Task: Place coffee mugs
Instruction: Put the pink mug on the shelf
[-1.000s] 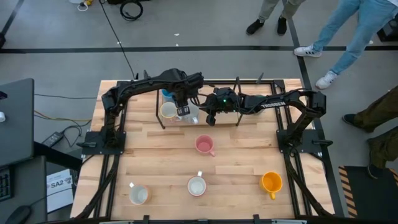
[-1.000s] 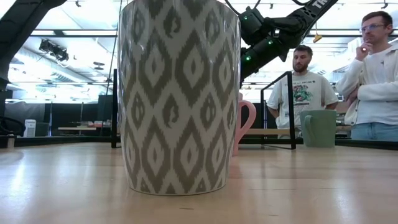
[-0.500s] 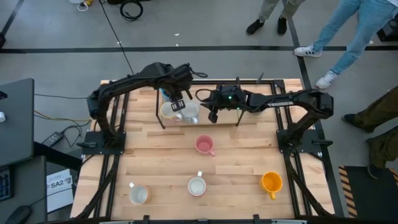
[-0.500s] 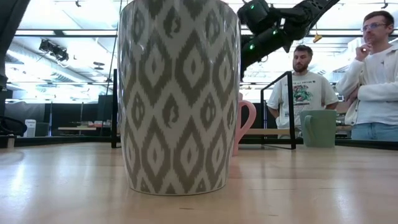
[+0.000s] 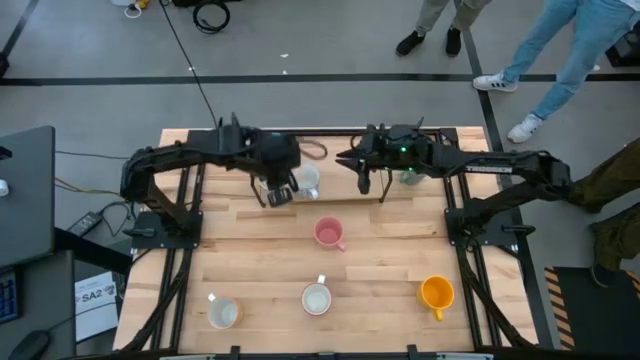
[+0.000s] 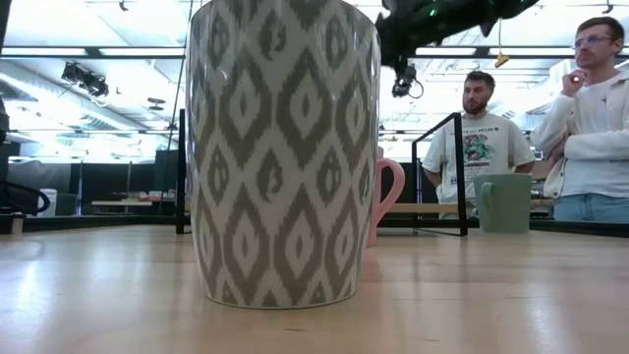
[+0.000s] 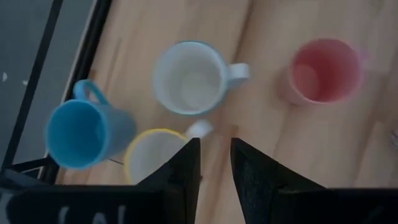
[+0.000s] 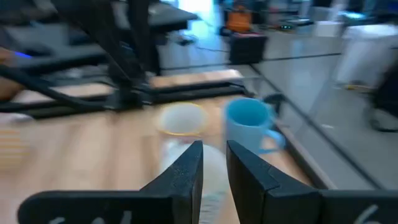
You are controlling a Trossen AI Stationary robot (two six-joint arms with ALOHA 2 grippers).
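While hanging above the rear mugs, holds the left gripper fingers narrowly parted, grasping nothing. Looks down on blue mug, yellow-rimmed mug, pale mug and pink mug, all standing on the tabletop. Holds the right gripper fingers slightly apart too, empty, wrist raised near the rear edge. Has drawn both arms back and apart from that cluster since a second ago.

Robotics lab: framed workbench (onlookers standing).
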